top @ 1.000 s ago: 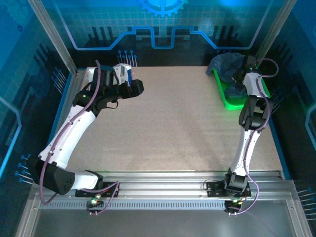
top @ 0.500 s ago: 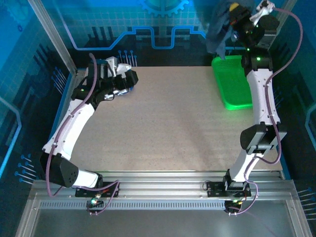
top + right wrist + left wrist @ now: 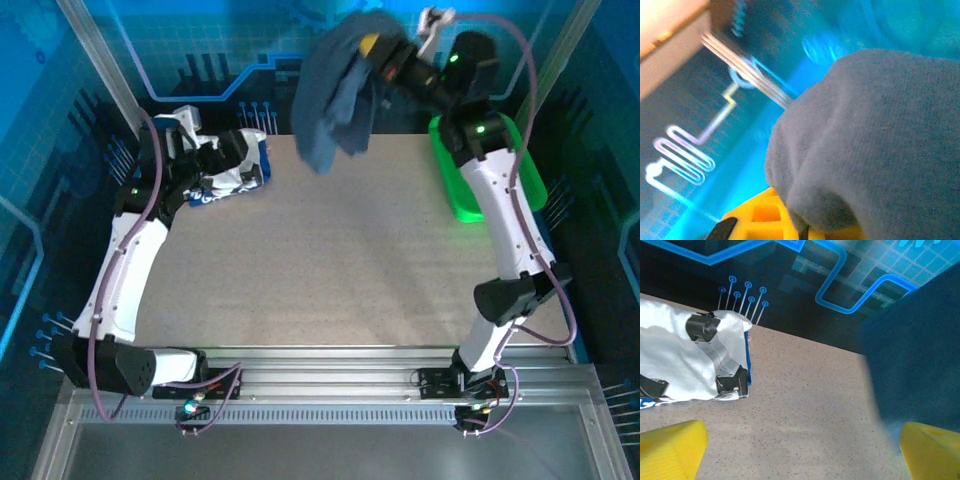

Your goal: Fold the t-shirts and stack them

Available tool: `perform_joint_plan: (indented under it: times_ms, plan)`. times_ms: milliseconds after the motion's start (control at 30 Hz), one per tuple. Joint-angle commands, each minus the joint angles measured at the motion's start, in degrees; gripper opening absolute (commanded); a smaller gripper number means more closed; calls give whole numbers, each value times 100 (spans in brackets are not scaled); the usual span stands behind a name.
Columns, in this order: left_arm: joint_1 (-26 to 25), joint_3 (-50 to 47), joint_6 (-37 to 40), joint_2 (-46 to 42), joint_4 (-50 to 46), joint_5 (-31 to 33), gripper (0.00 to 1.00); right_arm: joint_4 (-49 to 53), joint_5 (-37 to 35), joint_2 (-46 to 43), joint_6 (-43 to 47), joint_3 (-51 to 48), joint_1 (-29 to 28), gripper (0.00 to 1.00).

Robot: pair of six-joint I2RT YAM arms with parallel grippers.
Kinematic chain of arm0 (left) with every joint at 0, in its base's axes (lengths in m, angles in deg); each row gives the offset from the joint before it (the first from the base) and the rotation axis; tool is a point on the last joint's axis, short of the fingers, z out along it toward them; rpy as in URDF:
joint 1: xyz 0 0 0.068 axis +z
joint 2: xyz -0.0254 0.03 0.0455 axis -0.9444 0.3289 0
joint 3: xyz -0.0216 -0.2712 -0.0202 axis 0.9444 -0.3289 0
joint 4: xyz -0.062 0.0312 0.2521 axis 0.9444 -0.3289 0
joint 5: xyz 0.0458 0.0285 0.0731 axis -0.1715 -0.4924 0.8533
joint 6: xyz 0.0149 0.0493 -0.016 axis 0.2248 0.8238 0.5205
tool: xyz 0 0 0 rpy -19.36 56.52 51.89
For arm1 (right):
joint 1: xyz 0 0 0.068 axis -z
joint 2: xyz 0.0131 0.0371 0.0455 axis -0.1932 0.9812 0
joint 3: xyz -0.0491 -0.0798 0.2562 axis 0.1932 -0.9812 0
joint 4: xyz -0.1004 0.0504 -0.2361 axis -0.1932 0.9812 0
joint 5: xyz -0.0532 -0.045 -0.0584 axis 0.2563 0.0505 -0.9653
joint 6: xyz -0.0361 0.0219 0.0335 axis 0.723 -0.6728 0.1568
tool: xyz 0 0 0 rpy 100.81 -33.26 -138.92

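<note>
While the speckled tabletop [image 3: 340,280] on the near side of the green mesh basket [image 3: 468,205] lies bare, both shirts are farther back. Well to the left of the basket and about level with it, the white printed t-shirt [image 3: 225,185] lies bunched on the table. The left gripper [image 3: 235,158] hangs high over it, yellow fingers [image 3: 671,449] spread wide with nothing between them. From the left wrist, the white cloth lies ahead of those fingers, untouched.

Farther back, up and to the left of the basket, the right gripper [image 3: 375,48] is raised high. Its fingers are pressed together on a fold of the dark slate-blue t-shirt [image 3: 335,95], which hangs free in a crumpled drape. From the right wrist, that cloth bulges over one yellow finger [image 3: 760,220].

The step in hand looks like carrying the blue shirt over to open table for spreading. To do it well, the right arm should lower the hanging hem first onto the bare area left and nearward of the basket. It should then draw away, so the cloth lays out rather than dropping in a heap. The pinch seems to hold one small bunch, so a fast swing could shake it loose. The open left gripper could take a second corner to stretch the shirt flat, provided it does not drag the white one along.
</note>
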Motion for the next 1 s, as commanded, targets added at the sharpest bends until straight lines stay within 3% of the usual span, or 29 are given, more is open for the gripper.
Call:
perform_joint_plan:
  times_ms: [0, 33, 133, 300, 433, 567, 700, 833, 967]
  plan:
    - [30, -364, 114, -525, -292, 266, 99, 672, 268, -467, 56, -1750, -441, 2]
    - [30, -504, 113, -614, -282, 248, 99, 854, 178, -581, 90, -2338, -507, 10]
    - [-25, -964, 80, -837, -282, 201, 99, 1535, -436, -751, 600, -3644, -477, 56]
    - [-534, -1663, 41, -892, -502, -143, 99, 2214, -1952, -1042, 1431, -4800, 85, 84]
    - [-847, -2099, -168, -688, -1150, -486, 99, 2791, -2246, -1433, 1991, -4790, 291, 88]
    - [-841, -2566, -360, -670, -1654, -562, 99, 3143, -1765, -1739, 2297, -4876, -112, 88]
    - [-558, -2864, -531, -644, -1915, -651, 99, 3221, -1061, -1901, 2494, -5281, -1103, 86]
    - [-130, -3091, -744, -349, -1995, -779, 99, 3321, -1251, -1863, 2528, -5819, -2055, 83]
    - [67, -3382, -869, -118, -1644, -975, 93, 3008, -1348, -1801, 2287, -6436, -2526, 81]
